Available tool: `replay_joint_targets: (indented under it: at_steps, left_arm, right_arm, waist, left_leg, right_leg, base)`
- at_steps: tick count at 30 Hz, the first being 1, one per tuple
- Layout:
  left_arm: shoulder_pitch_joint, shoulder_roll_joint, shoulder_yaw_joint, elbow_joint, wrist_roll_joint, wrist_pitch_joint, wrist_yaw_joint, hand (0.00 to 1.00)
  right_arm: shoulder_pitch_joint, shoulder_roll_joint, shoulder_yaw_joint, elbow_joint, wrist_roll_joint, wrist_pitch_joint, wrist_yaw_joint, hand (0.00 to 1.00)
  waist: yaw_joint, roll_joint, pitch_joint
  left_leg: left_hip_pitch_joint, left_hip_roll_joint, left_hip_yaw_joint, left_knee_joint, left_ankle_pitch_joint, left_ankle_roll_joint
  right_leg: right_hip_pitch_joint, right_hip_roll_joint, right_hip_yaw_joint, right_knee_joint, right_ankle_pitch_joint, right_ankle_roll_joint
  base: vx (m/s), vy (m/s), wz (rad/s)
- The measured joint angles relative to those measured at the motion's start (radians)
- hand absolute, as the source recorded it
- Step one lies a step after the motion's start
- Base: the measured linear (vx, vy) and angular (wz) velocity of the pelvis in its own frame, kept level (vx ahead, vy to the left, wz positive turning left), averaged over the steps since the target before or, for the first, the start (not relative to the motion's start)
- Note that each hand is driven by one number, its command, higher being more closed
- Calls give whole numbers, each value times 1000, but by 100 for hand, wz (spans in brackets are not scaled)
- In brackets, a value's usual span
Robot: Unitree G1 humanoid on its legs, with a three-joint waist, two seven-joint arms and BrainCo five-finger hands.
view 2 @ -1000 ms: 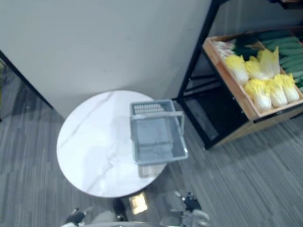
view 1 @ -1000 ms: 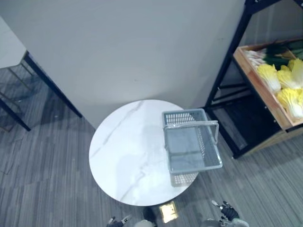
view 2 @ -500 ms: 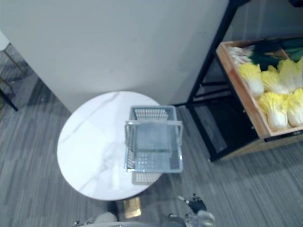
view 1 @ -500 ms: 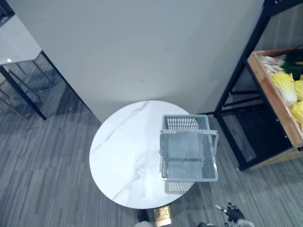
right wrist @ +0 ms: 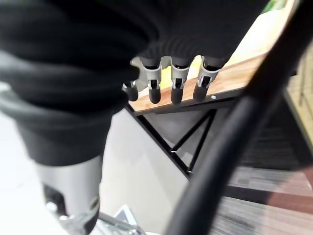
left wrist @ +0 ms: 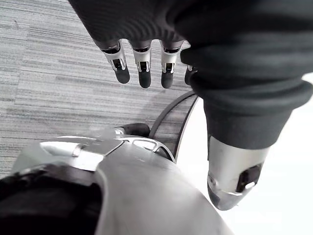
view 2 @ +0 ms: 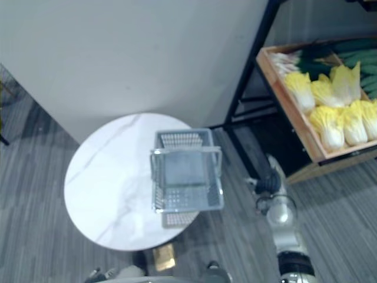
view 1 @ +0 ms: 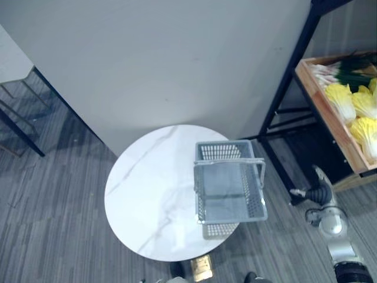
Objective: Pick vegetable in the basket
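The right hand, fingers loosely straight and empty, hovers nearest the cabbages, which lie far and right of it in the crate, stems toward it.

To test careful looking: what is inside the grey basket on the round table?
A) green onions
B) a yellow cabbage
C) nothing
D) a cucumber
C: the grey basket shows its bare floor, while the yellow cabbages lie apart from it in the wooden crate.
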Motion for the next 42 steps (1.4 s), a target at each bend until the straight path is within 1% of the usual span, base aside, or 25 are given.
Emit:
replay_joint_targets:
  at_steps: [3, 5, 7, 10, 12, 14, 16, 19, 25, 27, 31, 35, 40, 42]
  left_arm:
    - [0, 0, 1, -11, 8, 2, -1, 0]
    - [-1, 0, 2, -28, 8, 2, -1, 0]
    - [-2, 1, 1, -29, 8, 2, -1, 0]
    - [3, 1, 4, -28, 8, 6, 0, 0]
    - [3, 2, 8, -28, 8, 12, -1, 0]
    - [0, 1, 8, -28, 8, 14, -1, 0]
    - [0, 1, 8, -28, 8, 14, 1, 0]
    - [0, 1, 7, -29, 8, 13, 1, 0]
    - [-3, 1, -2, -37, 5, -1, 6, 0]
    - [-5, 1, -2, -37, 3, -1, 13, 0]
    - [-12, 1, -22, -39, -1, -3, 16, 0]
    - [-12, 1, -27, -39, -1, -6, 22, 0]
    - [-13, 2, -40, -58, -4, -8, 25, 0]
    - [-13, 2, -46, -58, -9, -9, 25, 0]
  right_arm:
    - [-62, -13, 88, -25, -29, -2, 1, 0]
    - [-108, -43, 175, -24, -29, -7, 8, 0]
    - [-150, -67, 245, -17, -30, -13, 25, 0]
    - [-227, -77, 329, 4, -31, -16, 55, 0]
    - [-286, -82, 385, 36, -53, -24, 73, 0]
    - [-336, -84, 423, 72, -65, -27, 89, 0]
    - [-376, -84, 453, 106, -67, -27, 91, 0]
    - [-416, -84, 473, 120, -67, -27, 92, 0]
    - [-492, -84, 515, 201, -75, -23, 93, 0]
    - [-513, -84, 528, 223, -91, -23, 94, 0]
    - [-540, -84, 534, 273, -109, -22, 94, 0]
    - [-569, -84, 534, 336, -139, -21, 94, 0]
    - [-601, -84, 534, 406, -155, -15, 93, 0]
    - [-604, -83, 535, 444, -182, -13, 93, 0]
  waist:
    - [7, 3, 3]
    - [23, 5, 4]
    - [25, 7, 6]
    - [40, 7, 19]
    - [43, 5, 24]
    - [55, 4, 30]
    - [61, 4, 32]
    - [62, 5, 41]
    - [63, 5, 68]
    - [58, 6, 78]
    - [65, 7, 93]
    - [65, 8, 94]
    - [64, 12, 121]
    - [67, 12, 122]
  left_leg:
    - [-3, -2, -19, 0, -1, 0]
    - [-15, -3, -31, 0, 0, 2]
    - [-33, -5, -51, 0, 5, 8]
    - [-34, -12, -68, 0, 7, 11]
    - [-34, -15, -69, 0, 8, 11]
    - [-34, -15, -70, 0, 8, 11]
    - [-34, -15, -71, 0, 8, 11]
    - [-34, -17, -72, 0, 8, 11]
    - [-36, -20, -80, 0, 9, 12]
    - [-36, -21, -96, -1, 10, 12]
    - [-39, -23, -101, -1, 11, 14]
    - [-48, -29, -108, -1, 11, 15]
    - [-50, -32, -116, -1, 11, 15]
    - [-51, -33, -118, -1, 11, 15]
  right_leg:
    - [0, -2, -9, -2, 2, 1]
    - [-1, -1, -20, -13, 4, 3]
    - [-1, -2, -35, -17, 7, 3]
    - [12, -5, -51, -20, 15, 3]
    - [19, -5, -53, -26, 17, 5]
    - [20, -4, -54, -29, 17, 5]
    - [22, -4, -57, -32, 17, 5]
    - [23, -5, -58, -33, 17, 5]
    - [26, -7, -68, -33, 17, 5]
    - [36, -6, -80, -35, 17, 5]
    - [36, -8, -86, -35, 17, 5]
    - [32, -13, -93, -35, 17, 6]
    - [33, -16, -96, -35, 18, 7]
    - [34, -17, -98, -35, 18, 7]
  base:
    - [-57, 10, 10]
    - [-44, 5, 14]
    - [-8, 2, 26]
    - [31, 2, 17]
    - [40, 1, 5]
    - [16, -5, 1]
    - [17, -6, 1]
    - [0, 0, 0]
    - [-2, -1, 3]
    - [-5, -6, 13]
    - [-10, 0, 5]
    - [0, 4, 6]
    - [1, 1, 2]
    - [6, -3, 2]
